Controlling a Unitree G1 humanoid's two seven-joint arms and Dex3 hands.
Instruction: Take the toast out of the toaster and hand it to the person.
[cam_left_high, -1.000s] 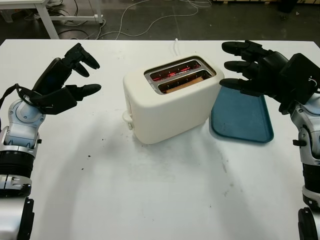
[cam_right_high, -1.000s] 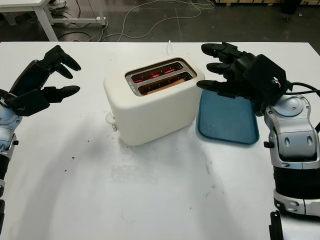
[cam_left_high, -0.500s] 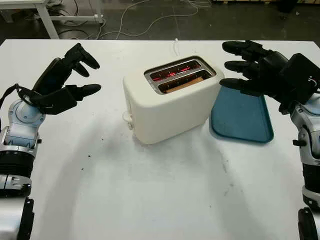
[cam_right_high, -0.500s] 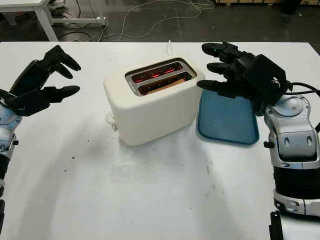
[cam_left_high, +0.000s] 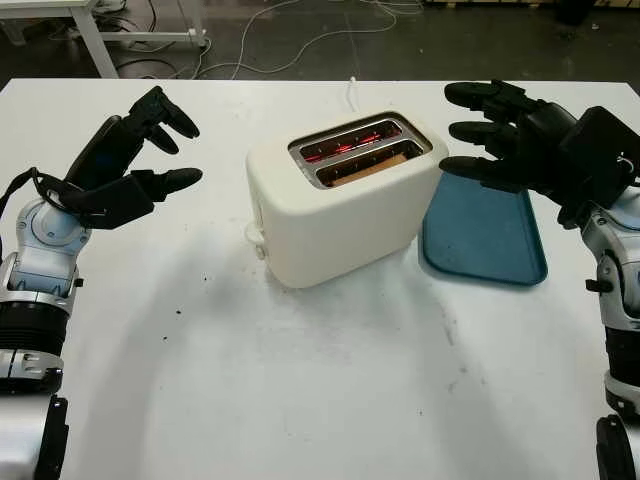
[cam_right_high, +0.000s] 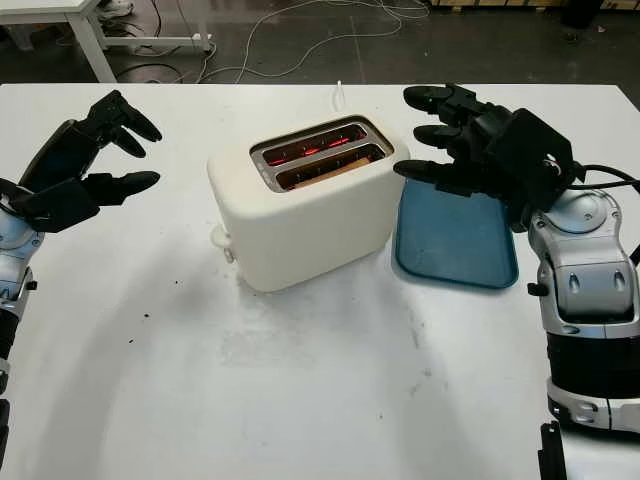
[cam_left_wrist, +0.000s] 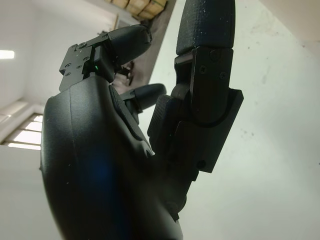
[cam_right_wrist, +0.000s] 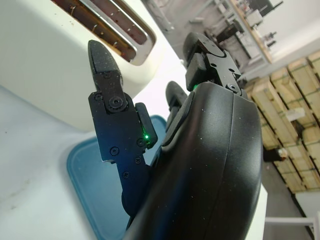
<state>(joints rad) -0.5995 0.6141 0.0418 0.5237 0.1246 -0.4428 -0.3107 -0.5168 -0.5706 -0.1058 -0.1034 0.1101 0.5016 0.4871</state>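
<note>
Toaster (cam_left_high: 340, 205) holds toast (cam_left_high: 368, 166) mid-table (cam_left_high: 300, 380); left robot hand (cam_left_high: 135, 165) at nine o'clock and right robot hand (cam_left_high: 515, 150) at three o'clock, both empty, unclenched

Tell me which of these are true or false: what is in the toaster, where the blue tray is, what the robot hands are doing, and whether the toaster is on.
1. A slice of toast sits in the nearer slot of the toaster. True.
2. The blue tray lies on the side of the toaster where the left robot hand is. False: it lies beside the right robot hand.
3. The left robot hand holds the toast. False: it is open, off to the side of the toaster.
4. The toaster slots glow red inside. True.
5. The right robot hand grips the toaster. False: it is open, beside the toaster, above the tray.
</note>
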